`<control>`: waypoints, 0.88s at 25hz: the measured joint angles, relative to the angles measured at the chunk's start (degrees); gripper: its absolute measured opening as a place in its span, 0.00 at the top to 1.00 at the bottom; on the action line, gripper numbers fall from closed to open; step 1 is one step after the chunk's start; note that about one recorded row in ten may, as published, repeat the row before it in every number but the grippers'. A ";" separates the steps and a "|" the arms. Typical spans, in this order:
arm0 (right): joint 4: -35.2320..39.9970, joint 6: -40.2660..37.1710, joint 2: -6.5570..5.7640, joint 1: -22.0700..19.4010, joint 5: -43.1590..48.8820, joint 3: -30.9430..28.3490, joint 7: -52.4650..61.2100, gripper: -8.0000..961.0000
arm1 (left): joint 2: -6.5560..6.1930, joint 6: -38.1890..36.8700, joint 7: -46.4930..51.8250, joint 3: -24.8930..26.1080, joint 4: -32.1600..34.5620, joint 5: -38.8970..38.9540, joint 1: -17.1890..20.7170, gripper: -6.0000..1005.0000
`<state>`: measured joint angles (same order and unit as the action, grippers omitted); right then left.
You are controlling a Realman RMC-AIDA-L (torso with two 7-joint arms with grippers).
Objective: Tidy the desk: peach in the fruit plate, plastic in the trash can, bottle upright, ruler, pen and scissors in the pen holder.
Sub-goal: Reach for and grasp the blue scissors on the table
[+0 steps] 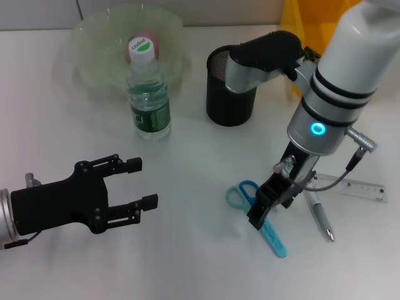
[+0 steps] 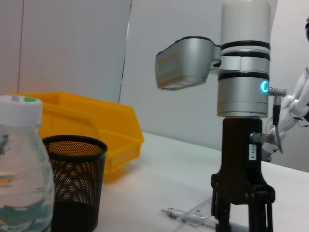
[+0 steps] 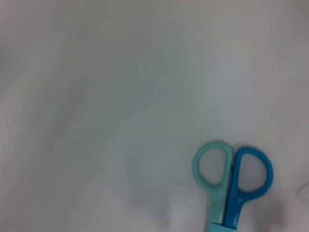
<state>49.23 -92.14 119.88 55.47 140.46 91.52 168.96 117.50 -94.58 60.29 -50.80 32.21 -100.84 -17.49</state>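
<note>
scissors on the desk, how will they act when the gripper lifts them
The scissors look like stiff plastic and probably light. Lying flat on the smooth table, they may slide rather than lift cleanly. Held by the sheathed blade under the right gripper, the handle loops could droop or swing.

the white table [image 1: 200, 262] carries a fruit plate [image 1: 94, 69], bottle [image 1: 149, 100], pen holder [image 1: 228, 94], scissors [image 1: 265, 228], pen [image 1: 320, 217] and ruler [image 1: 356, 185].
</note>
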 joint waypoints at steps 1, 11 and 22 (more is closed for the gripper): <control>0.25 0.30 0.00 -0.67 -0.45 0.01 -0.11 0.22 | 0.01 0.18 0.00 0.05 -0.02 0.01 0.01 0.25; 1.11 0.62 0.00 -2.27 -1.49 1.30 -0.08 0.22 | 0.18 1.32 -0.07 0.08 -0.07 0.08 0.08 0.25; 1.07 2.80 0.00 -2.08 -1.19 2.01 -0.06 0.23 | 0.38 2.35 -0.09 0.08 -0.13 -0.17 0.06 0.25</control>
<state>50.30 -89.34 119.88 53.39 139.27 93.53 168.89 117.89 -92.23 60.20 -50.72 32.08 -101.02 -17.43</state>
